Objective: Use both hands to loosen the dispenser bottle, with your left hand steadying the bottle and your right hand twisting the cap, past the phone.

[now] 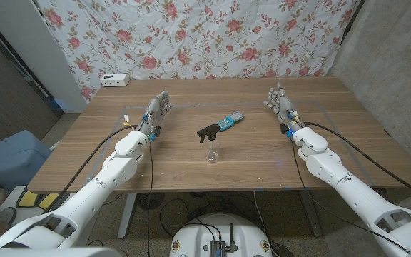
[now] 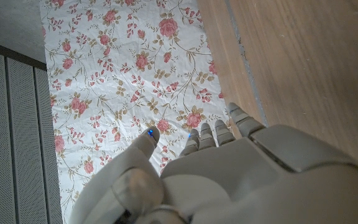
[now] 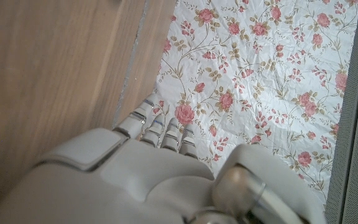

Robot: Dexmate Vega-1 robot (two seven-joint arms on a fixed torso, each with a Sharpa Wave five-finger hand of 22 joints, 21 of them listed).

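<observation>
Both hands, left hand [image 1: 158, 109] and right hand [image 1: 281, 103], are held released, well apart; dispenser bottle [image 1: 211, 141] is stood upright between them, mid-worktop [image 1: 348, 153].

The dispenser bottle [image 1: 212, 142] stood upright near the middle of the bench [image 1: 84, 153], with bare wood on both flanks toward the left hand [image 1: 158, 111] and right hand [image 1: 282, 104]. Just behind it lay the phone [image 1: 230, 121], close to the black pump head. A white box [image 1: 115, 80] sat at the far left edge, well apart.
</observation>
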